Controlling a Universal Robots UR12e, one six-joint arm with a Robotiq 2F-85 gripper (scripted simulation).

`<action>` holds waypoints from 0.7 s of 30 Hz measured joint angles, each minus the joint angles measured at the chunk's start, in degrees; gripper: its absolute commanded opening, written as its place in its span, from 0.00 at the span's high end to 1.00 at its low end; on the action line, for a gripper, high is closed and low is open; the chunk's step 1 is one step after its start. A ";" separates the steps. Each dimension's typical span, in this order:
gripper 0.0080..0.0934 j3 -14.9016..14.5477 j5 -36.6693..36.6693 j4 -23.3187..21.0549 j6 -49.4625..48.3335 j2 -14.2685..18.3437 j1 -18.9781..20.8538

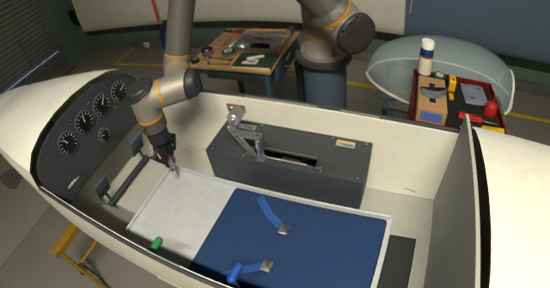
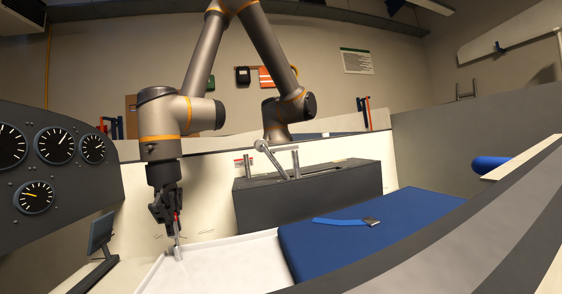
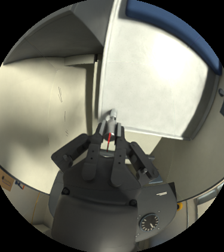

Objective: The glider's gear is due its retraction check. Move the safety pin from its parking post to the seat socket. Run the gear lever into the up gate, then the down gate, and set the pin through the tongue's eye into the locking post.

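The safety pin [image 3: 112,133], a short steel pin with a red tag, stands upright at the far left corner of the white seat pan, its tip in a small socket [image 2: 177,252] on the pan's rim. The gear lever [image 1: 245,138] leans on the dark console, with two steel posts [image 2: 247,166] beside it; the lever's knob [image 2: 259,145] sits at its top. My gripper [image 2: 172,229] hangs straight down over that corner, between the instrument panel and the console, and it is closed on the safety pin.
The cockpit's cream side wall [image 1: 386,150] stands behind the console. The instrument panel [image 1: 88,124] and rudder pedals [image 1: 122,180] lie left of me. A blue seat cushion [image 1: 300,236] with two belt straps fills the right, and a green knob [image 1: 156,243] sits on the near rim.
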 measured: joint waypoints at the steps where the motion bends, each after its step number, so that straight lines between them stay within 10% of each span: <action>1: 1.00 0.03 0.00 0.21 0.00 -0.23 0.00; 21: 1.00 0.34 0.00 4.48 0.00 -4.89 0.00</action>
